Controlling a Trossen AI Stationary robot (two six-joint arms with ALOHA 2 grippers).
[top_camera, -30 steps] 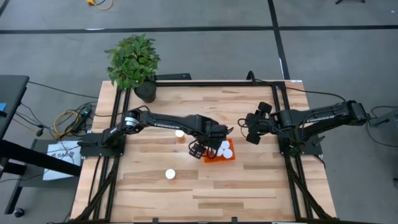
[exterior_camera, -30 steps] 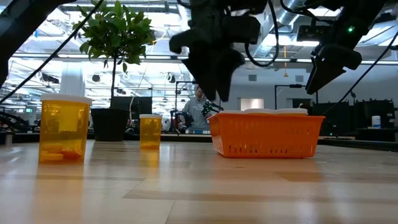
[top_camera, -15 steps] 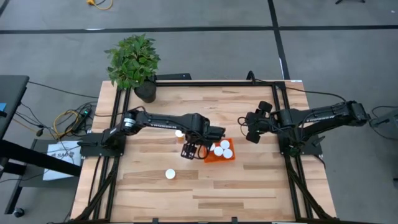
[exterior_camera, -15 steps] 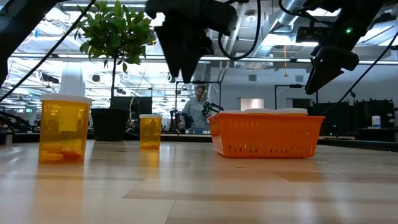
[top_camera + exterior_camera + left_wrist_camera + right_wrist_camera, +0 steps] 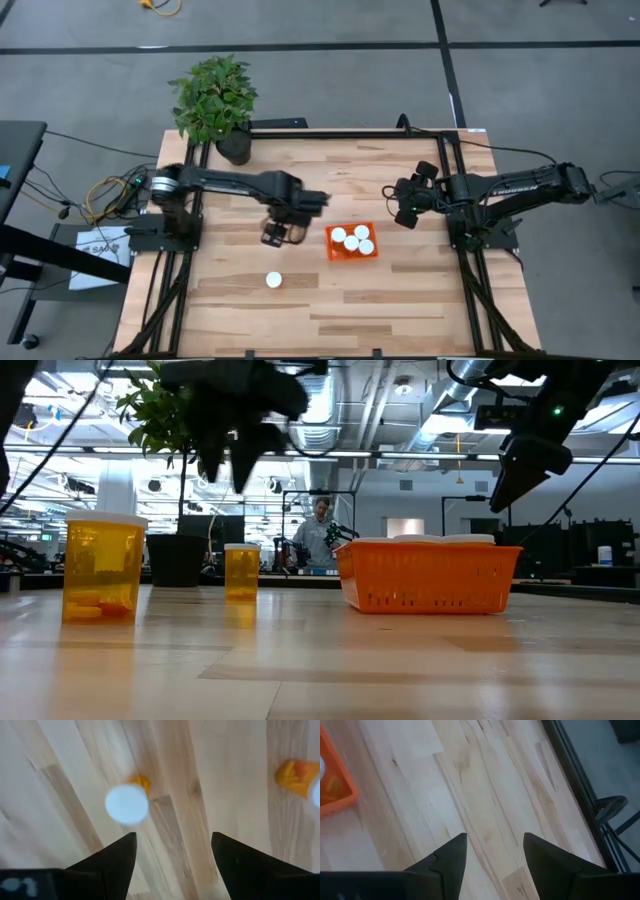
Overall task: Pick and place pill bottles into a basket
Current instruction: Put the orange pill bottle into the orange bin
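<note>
The orange basket stands at mid-table with several white-capped pill bottles upright in it; it also shows in the low view. One bottle stands upright on the table nearer the front; it shows large in the low view. Another bottle stands farther back, hidden under my left arm in the high view. My left gripper hovers open and empty left of the basket; its wrist view looks down past it on a bottle's white cap. My right gripper hangs open and empty right of the basket.
A potted plant in a black pot stands at the table's far left corner. Black frame rails run along the table's sides. A person shows in the room beyond the table. Bare wood lies along the front edge.
My left gripper has gone from over the basket's left end toward the table's left edge, open and empty throughout. The basket and the bottles have stayed where they were.
</note>
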